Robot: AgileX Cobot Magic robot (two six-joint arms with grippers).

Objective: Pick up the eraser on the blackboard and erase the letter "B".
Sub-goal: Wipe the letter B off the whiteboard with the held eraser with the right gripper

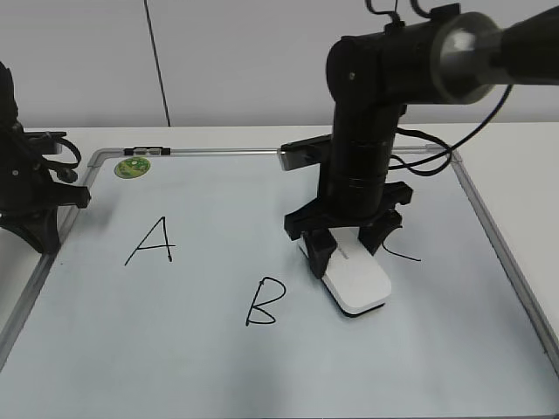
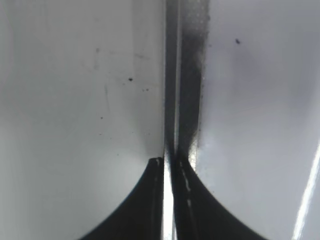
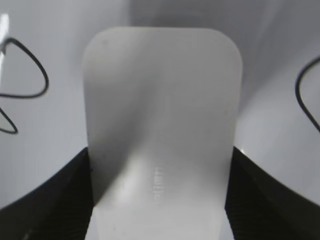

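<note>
The right gripper point(image 1: 348, 246) clamps the eraser point(image 1: 358, 279) between its fingers, the letter "B" point(image 1: 264, 302) just left.

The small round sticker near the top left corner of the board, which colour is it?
The round sticker is green with a lighter pattern; it shows only in the exterior view.

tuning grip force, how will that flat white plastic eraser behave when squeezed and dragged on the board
The flat white rounded plastic eraser looks rigid, so it probably won't flex between the right tool's fingers. Its smooth sides may be slippery. Once lying flat and wide on the white dry-erase board, it should slide rather than tip.
</note>
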